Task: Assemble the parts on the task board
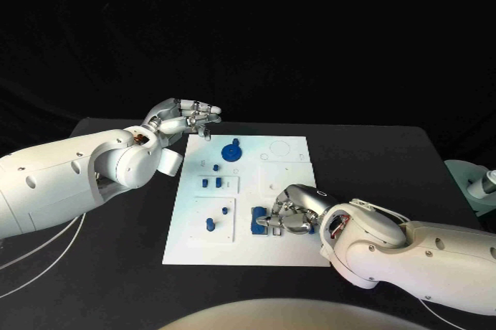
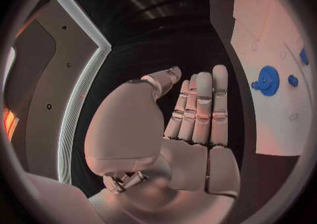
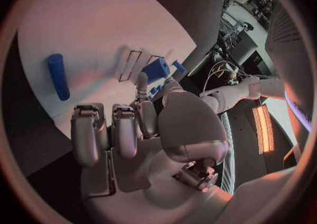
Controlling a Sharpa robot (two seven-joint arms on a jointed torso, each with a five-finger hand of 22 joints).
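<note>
The left hand point(image 1: 186, 119) hovers at the task board's point(image 1: 289, 247) ten o'clock corner, fingers straight and close together, palm bare, holding nothing. A blue gear point(image 1: 233, 151) sits on the board near it. The right hand point(image 1: 292, 209) rests curled over the board's four o'clock area, fingertips near a small blue block point(image 3: 156, 69) beside other blue parts. A blue peg point(image 3: 58, 76) lies apart on the board.

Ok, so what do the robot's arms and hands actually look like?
Both arms have smooth, rounded white shells with small round holes, and thin pale cables trailing along them. The left hand is white with silver joints and the right hand is silver metal, both with segmented fingers and a bulky rounded thumb base. Copper-coloured parts show at the wrists.
</note>
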